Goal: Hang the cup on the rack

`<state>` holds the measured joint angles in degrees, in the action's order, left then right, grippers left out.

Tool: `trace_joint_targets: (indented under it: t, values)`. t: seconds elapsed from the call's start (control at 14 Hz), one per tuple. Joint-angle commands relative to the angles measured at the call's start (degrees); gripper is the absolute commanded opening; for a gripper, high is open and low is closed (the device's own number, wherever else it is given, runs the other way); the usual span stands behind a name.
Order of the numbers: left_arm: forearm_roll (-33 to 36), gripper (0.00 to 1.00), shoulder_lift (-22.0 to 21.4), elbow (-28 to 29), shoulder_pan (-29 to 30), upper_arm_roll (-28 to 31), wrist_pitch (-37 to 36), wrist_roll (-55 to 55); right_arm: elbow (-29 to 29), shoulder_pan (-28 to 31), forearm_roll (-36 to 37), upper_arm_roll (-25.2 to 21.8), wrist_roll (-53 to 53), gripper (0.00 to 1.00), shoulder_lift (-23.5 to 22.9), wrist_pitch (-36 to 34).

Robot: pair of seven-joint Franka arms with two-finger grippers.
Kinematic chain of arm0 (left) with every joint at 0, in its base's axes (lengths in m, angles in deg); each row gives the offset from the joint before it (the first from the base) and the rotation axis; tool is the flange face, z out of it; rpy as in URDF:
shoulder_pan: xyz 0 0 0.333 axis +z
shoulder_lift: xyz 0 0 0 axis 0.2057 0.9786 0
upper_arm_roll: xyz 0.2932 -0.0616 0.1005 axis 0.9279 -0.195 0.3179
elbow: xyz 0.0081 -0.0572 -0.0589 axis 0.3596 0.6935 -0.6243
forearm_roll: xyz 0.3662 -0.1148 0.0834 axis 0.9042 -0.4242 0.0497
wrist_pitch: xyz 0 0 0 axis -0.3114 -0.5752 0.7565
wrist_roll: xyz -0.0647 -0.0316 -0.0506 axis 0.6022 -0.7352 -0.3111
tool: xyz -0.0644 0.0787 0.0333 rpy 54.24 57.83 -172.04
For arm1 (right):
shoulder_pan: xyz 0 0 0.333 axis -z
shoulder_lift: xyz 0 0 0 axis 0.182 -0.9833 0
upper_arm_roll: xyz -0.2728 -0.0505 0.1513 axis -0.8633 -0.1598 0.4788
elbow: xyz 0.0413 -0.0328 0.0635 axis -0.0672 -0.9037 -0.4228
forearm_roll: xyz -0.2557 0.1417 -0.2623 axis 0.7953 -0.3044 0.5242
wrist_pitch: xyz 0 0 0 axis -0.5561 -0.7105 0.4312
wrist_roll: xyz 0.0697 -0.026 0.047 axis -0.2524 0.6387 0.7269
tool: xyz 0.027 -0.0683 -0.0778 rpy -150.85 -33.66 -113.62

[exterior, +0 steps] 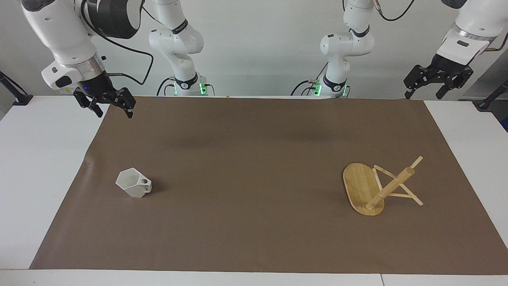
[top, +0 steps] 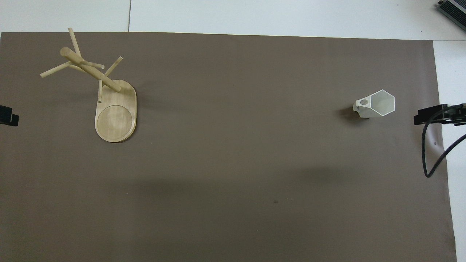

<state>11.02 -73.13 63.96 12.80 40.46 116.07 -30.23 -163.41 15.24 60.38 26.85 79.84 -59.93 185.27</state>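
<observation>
The cup, white and faceted with a hexagonal rim, stands open side up on the brown mat at the right arm's end of the table, its handle turned toward the table's middle. The rack, a bamboo mug tree, stands upright on its oval base at the left arm's end, thin pegs sticking out from the post. My right gripper hangs open and empty over the mat's side edge by the cup. Over the table's edge at the other end, my left gripper waits open and empty.
A brown mat covers most of the white table. A black cable loops down from the right arm over the mat's edge. Both arm bases stand at the table's robot end.
</observation>
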Motion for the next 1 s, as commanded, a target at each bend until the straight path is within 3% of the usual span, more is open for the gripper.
trace_joint_targets:
  t: [0.0, 0.93]
  values:
    - [-0.4, 1.00, -1.6, 1.7, -0.2, 0.5, -0.2, -0.3, -1.3, 0.2, -0.9, 0.3, -0.6, 1.00, 0.7, 0.6]
    - [-0.4, 1.00, -1.6, 1.7, -0.2, 0.5, -0.2, -0.3, -1.1, 0.3, -0.9, 0.2, -0.1, 1.00, 0.6, 0.2]
